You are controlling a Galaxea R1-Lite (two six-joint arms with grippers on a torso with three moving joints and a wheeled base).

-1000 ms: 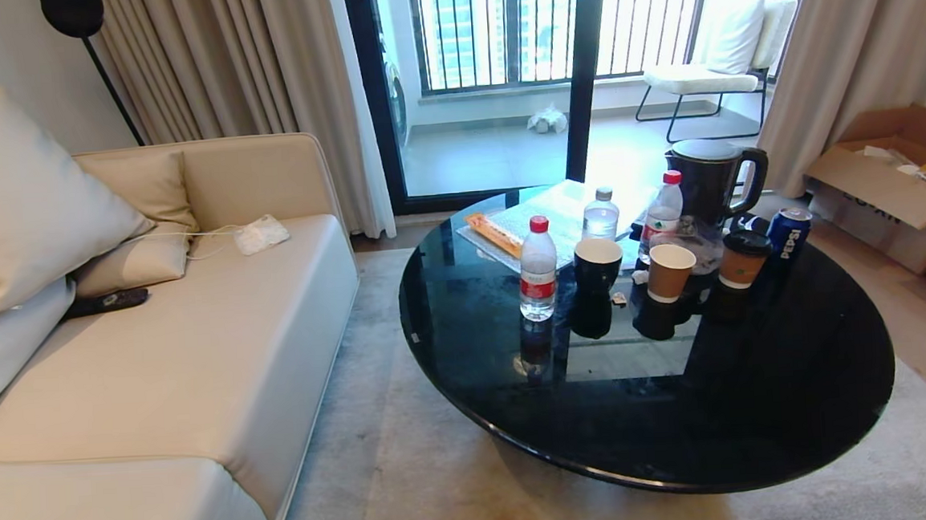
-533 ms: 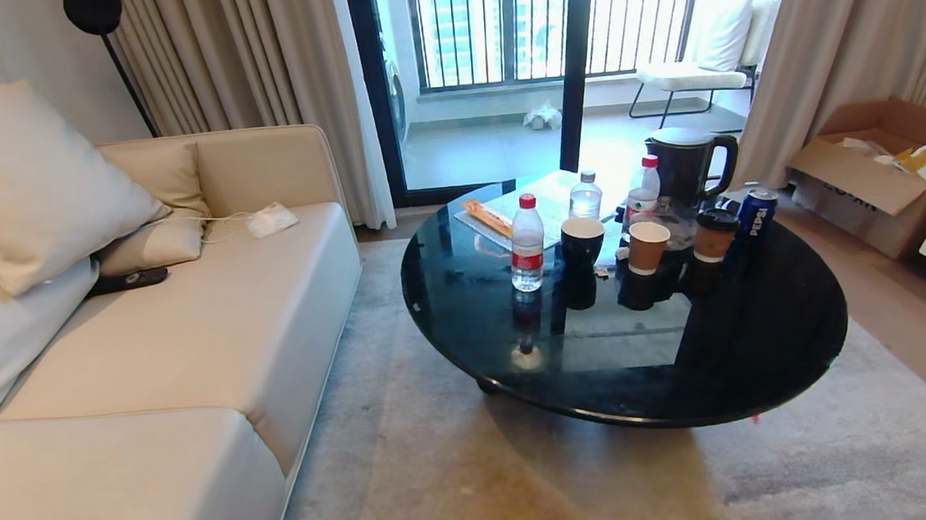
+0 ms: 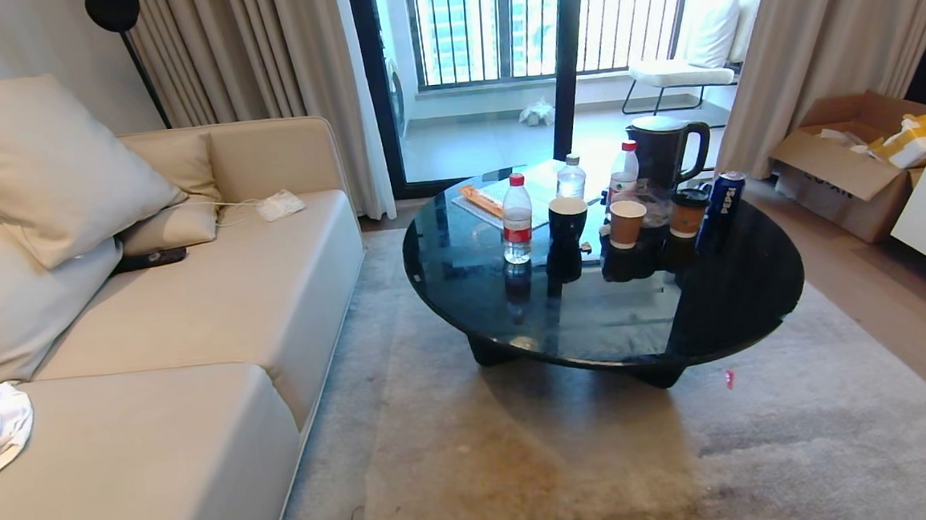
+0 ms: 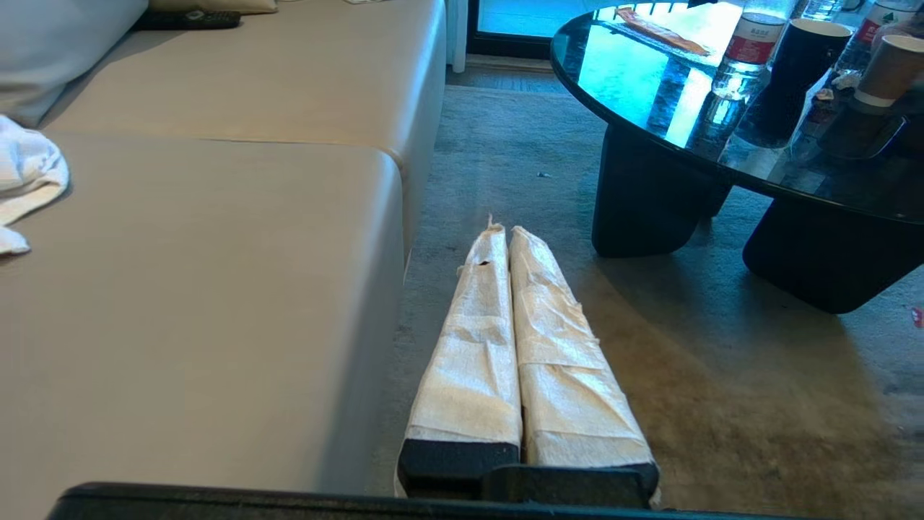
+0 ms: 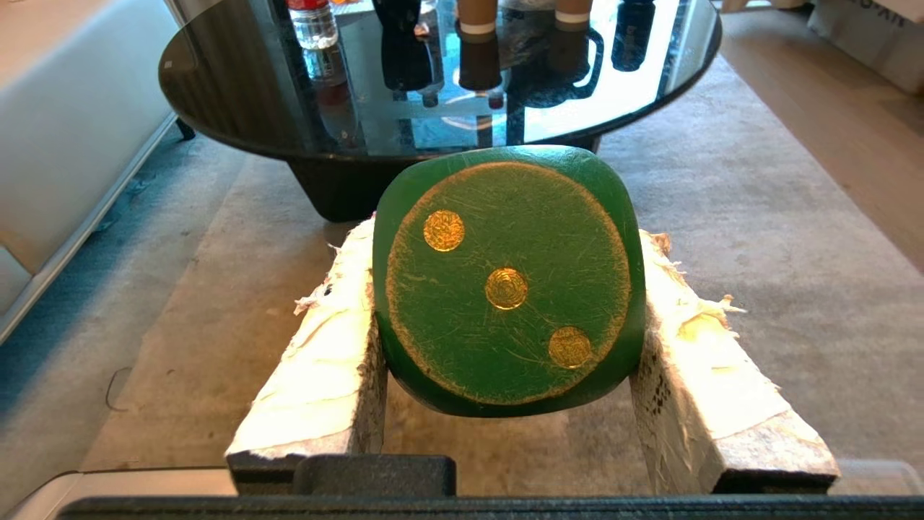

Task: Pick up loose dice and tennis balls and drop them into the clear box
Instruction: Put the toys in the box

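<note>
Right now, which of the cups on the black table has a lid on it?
The brown paper cup beside the Pepsi can has a dark lid; the other paper cup and the black mug are open.

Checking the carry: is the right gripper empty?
No, the right gripper is shut on the dark green rounded die with gold pips, clamped between its padded fingers.
</note>
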